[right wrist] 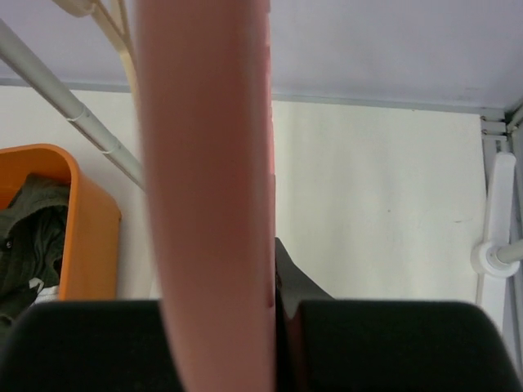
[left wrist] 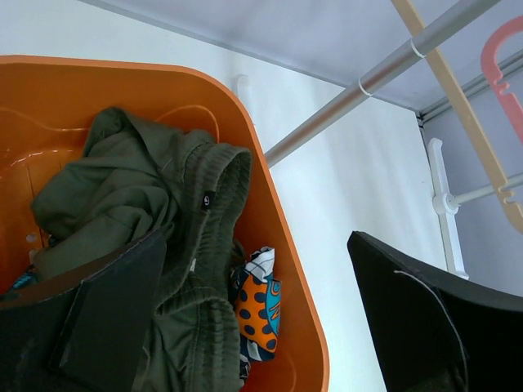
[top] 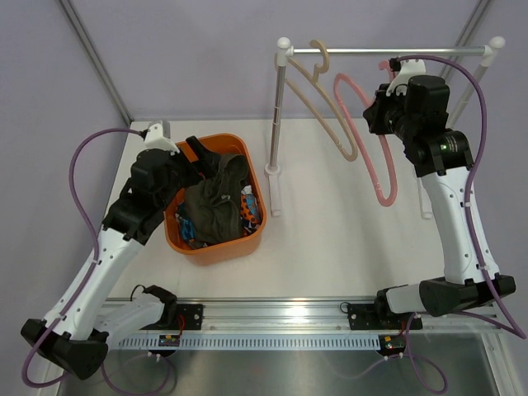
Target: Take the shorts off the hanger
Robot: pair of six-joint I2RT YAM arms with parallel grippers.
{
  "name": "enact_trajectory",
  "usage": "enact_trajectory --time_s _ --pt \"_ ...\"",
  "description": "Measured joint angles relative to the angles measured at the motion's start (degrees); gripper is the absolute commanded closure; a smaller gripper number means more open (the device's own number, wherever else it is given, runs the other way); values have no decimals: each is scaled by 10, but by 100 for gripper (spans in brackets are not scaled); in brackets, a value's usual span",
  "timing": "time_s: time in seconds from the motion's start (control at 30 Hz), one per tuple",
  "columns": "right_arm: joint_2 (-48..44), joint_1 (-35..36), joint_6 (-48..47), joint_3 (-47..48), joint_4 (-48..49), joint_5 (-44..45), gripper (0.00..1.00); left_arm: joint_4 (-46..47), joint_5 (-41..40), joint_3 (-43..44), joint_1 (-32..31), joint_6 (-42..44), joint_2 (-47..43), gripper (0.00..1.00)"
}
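On the left side of the surface (top: 330,247) stands an orange bin (top: 219,247), and the shorts (top: 216,206) lie inside it, crumpled, olive green, with the ribbed waistband toward the right wall of the bin. In the left wrist view the shorts (left wrist: 147,188) fill most of the bin (left wrist: 278,245), and a dotted cloth (left wrist: 260,298), orange and blue, lies just beside them on the right.

Left claw (top: 202,165) hangs over the far-left part of the bin with its fingers wide apart. Nothing is between them. In its own view the claw (left wrist: 255,245) looks down on the shorts, but I cannot tell if a finger touches the fabric.

At the far right, the right claw (top: 384,103) is up near the rail (top: 388,51), clamped on the pink hanger (top: 384,200) close to its hook. The right wrist view shows the hanger (right wrist: 204,163) running straight between the fingers, w/ no gap on either side. A beige hanger (top: 350,151) is on the same rail, to the left of the pink one and tilted. The shorts are well apart from both hangers.
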Motion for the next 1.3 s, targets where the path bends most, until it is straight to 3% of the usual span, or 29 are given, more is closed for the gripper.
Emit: enact_trajectory --time_s 0.17,0.4,1.0,1.3 --pt "3 -1 -16 2 0 -54 100 -9 5 7 0 16 -5 1" --pt "23 -1 -29 43 -16 -25 100 -36 5 32 0 40 -13 1" --pt "249 -1 -36 279 -57 22 100 -49 -5 47 0 75 -15 1" --pt "295 -1 -24 301 -55 21 100 -49 -8 55 0 87 -13 1"
